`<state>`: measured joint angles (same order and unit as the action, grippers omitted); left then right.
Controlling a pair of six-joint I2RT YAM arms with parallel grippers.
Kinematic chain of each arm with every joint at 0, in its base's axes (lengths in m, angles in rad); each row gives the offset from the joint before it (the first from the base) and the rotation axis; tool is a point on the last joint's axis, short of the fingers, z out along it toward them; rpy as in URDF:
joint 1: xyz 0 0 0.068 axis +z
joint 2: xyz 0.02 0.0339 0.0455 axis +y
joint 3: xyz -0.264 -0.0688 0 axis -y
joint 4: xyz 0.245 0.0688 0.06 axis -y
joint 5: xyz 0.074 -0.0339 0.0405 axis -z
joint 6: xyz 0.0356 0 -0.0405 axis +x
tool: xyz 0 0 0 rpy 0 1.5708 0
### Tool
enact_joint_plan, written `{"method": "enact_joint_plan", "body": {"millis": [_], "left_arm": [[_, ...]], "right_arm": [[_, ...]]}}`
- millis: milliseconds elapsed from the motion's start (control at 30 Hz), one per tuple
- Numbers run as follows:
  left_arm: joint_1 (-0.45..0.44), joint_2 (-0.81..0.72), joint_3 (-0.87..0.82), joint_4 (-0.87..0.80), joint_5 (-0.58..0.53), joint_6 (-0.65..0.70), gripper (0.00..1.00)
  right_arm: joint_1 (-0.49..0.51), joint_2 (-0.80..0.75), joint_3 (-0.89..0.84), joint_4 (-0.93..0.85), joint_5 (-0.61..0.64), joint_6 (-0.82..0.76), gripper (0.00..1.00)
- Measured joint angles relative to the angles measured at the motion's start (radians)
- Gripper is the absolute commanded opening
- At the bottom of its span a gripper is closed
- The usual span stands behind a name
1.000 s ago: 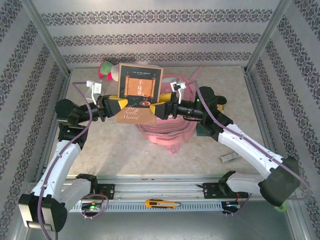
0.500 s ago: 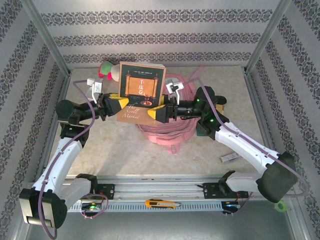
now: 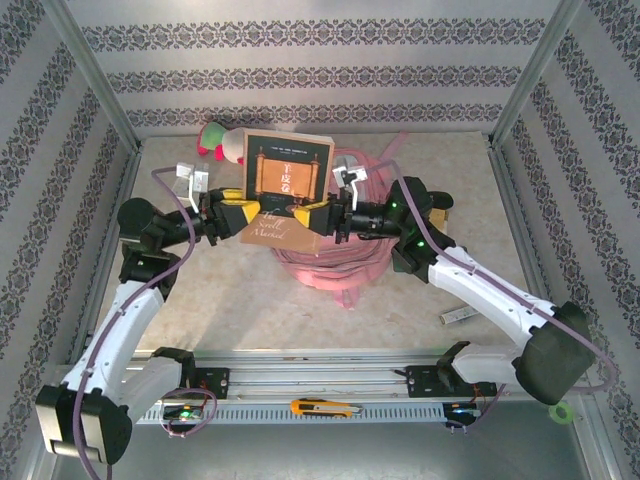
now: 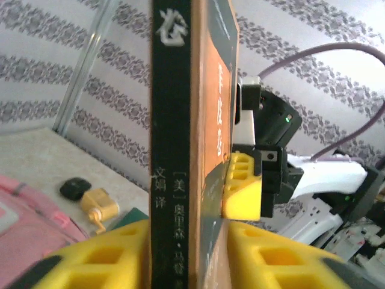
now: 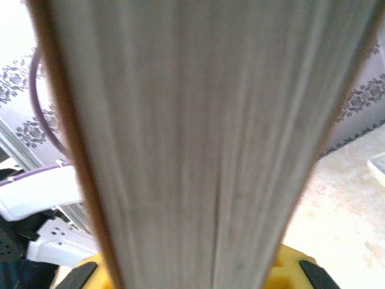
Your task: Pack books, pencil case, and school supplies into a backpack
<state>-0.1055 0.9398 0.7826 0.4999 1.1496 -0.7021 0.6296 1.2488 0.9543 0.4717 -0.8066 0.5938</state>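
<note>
The brown book [image 3: 285, 185] stands upright in the air between the two end effectors. Its lettered cover faces the overhead camera and its spine is turned toward the left arm. The right end effector [image 3: 312, 216] is clenched on the book's lower right edge. In the left wrist view one of its yellow fingers [image 4: 242, 186] lies flat against the orange cover, and in the right wrist view the page edges rise straight out from between its fingers. The left end effector [image 3: 243, 208] has the lower left corner, at the spine, between its own yellow fingers [image 4: 96, 259] (they sit close on either side, but I cannot tell whether they press or have slackened). Directly below the right end effector and the book, the pink backpack [image 3: 335, 262] lies slumped on the worktop [image 3: 230, 290]. Beyond the left end effector, toward the back wall, a pink-and-white plush toy [image 3: 214, 140] peeks out beside the book's top corner. Well behind the right end effector, nearer its arm's base, a short pale grey-white bar [image 3: 458, 316] rests on the worktop.
</note>
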Motion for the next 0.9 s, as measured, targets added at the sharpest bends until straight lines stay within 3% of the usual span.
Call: {"method": "enact_joint_plan", "body": {"millis": [167, 367, 567, 700, 900], "left_arm": [[0.0, -0.049, 0.097, -0.42, -0.092, 0.364, 0.65], [-0.014, -0.055, 0.231, -0.797, -0.169, 0.78, 0.74], [-0.144, -0.004, 0.323, -1.094, -0.264, 1.144, 0.77], [-0.243, 0.06, 0.354, -1.205, -0.361, 1.299, 0.81], [-0.319, 0.139, 0.366, -1.248, -0.447, 1.386, 0.78]], "right_arm": [[-0.057, -0.137, -0.109, -0.219, 0.116, -0.182, 0.0], [-0.055, -0.229, -0.087, -0.577, 0.257, -0.556, 0.0], [0.009, -0.188, -0.018, -0.848, 0.381, -0.921, 0.0], [0.074, -0.133, 0.029, -0.941, 0.444, -1.097, 0.0], [0.127, -0.06, 0.079, -1.003, 0.475, -1.249, 0.0]]}}
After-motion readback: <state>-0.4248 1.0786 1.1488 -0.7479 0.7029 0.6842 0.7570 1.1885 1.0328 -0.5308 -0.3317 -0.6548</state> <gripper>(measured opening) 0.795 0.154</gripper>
